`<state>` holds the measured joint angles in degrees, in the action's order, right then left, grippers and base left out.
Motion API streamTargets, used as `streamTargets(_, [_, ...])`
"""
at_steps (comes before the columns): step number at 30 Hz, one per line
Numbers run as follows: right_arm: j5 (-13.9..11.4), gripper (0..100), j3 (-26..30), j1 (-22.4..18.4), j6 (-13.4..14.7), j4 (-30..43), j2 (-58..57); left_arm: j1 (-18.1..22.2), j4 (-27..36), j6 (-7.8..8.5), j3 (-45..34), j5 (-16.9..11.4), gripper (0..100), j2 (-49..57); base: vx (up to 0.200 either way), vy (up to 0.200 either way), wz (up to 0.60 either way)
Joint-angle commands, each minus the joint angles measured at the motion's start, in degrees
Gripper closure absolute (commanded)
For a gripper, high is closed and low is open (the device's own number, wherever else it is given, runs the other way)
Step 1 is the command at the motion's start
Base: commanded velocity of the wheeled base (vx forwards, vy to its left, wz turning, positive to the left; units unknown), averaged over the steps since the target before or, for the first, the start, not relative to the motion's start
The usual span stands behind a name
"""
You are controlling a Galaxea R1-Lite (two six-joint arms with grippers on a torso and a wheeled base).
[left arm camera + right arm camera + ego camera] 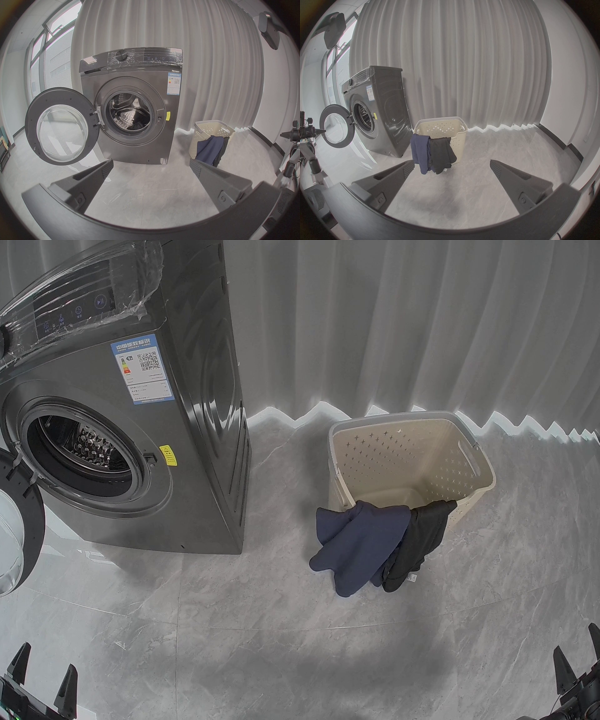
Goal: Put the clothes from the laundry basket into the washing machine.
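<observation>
Both tools sit low and nearest. The left gripper and right gripper each have their fingers spread and hold nothing. Farther out, a navy garment and a black garment hang side by side over the near rim of the basket, trailing toward the floor. They are likely soft, light and limp, so the best pinch is on the bunched fold at the rim. Beyond, on the robot's left, the washing machine stands with its door open.
</observation>
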<state>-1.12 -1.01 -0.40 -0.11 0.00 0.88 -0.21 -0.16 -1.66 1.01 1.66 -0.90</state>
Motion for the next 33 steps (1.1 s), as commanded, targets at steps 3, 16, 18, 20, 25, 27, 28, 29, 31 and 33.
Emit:
streamTargets(3, [0.0,0,1.0,0.0,-0.1,0.0,-0.6,0.0,0.0,-0.19,-1.0,0.1,0,0.6,0.200,0.000,0.00])
streamTargets(16, [0.0,0,1.0,0.0,0.0,0.0,-0.6,0.0,0.0,-0.28,-1.0,0.1,0,0.5,0.000,-0.108,0.00])
streamTargets(18, [0.0,0,1.0,0.0,0.0,0.0,-0.6,0.0,0.0,-0.28,-1.0,0.1,0,0.6,0.000,-0.200,0.00])
streamTargets(20, [0.0,0,1.0,0.0,0.0,0.0,-0.6,0.0,0.0,-0.28,-1.0,0.1,0,0.6,0.000,-0.200,0.00])
streamTargets(25, [0.0,0,1.0,0.0,0.0,0.0,-0.6,0.0,0.0,-0.28,-1.0,0.1,0,0.6,0.000,-0.200,0.00])
streamTargets(27, [0.0,0,1.0,0.0,0.0,0.0,-0.6,0.0,0.0,-0.28,-1.0,0.2,0,0.6,0.000,-0.200,0.00])
streamTargets(28, [0.0,0,1.0,0.0,0.0,0.0,-0.6,0.0,0.0,-0.28,-1.0,0.1,0,0.6,0.000,0.000,0.00])
streamTargets(29, [0.0,0,1.0,0.0,-0.1,0.0,-0.6,0.0,0.0,-0.28,-1.0,0.2,0,0.6,0.000,0.000,0.00])
streamTargets(31, [0.0,0,1.0,0.0,-0.1,0.1,-0.6,0.0,0.0,-0.28,-1.0,0.1,0,0.6,0.000,0.000,0.00])
streamTargets(33, [0.0,0,1.0,0.0,-0.1,0.1,-0.6,0.0,0.0,-0.28,-1.0,0.1,0,0.5,0.000,0.000,0.00])
